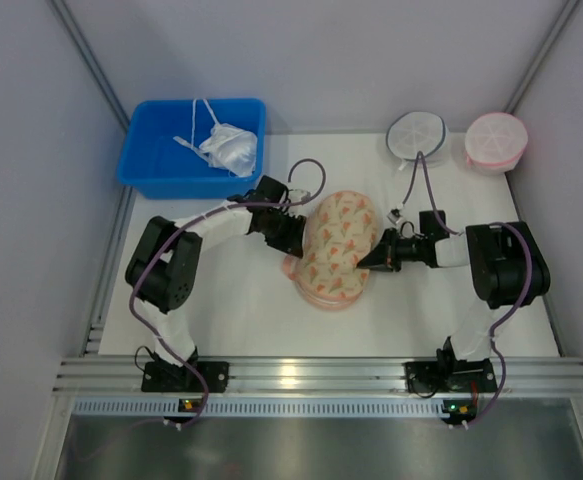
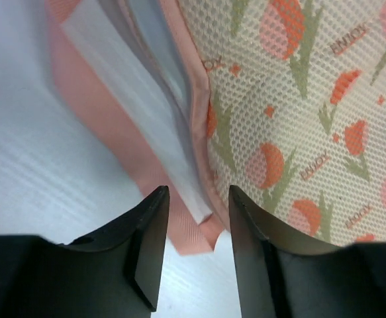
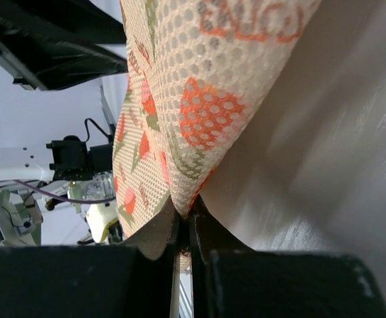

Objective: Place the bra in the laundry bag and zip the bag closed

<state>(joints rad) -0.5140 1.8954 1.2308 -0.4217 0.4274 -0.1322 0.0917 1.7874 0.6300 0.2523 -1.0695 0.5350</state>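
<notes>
Pinching tight, the right gripper is squeezing its fingers fully together on a fold of the bag, right at its tips, with the printed mesh rising up and away ahead of it. That looks like an anchoring hold to me: pinning the lid side so the case is not sliding while the zip gets worked.

Across from it, the left gripper is standing part open, gripping nothing. The pink rim and the corner of the lower half are lying just ahead of its tips, in line with the gap and not clamped. My read is that it is lining up on the seam to find the zipper pull, though no pull is showing in any view.

The bra is not plainly showing either. The bag is sitting domed with its lid down over the base, so the bra is probably tucked inside. A pale layer in the gap left of the rim may be it or the lining; I cannot tell which. The halves are gaping there, so the zip is looking undone.

Room-wise, bare table is spreading out to the left gripper's left, giving plenty of space to sweep along the edge. Out past the right gripper, farther from the bases, a white pouch and a pink pouch are sitting well apart from it. Past the left gripper, a bin with a white bra is close by, its near corner right beside the gripper's body. The tight spot is between the two grippers, both working the same bag.
</notes>
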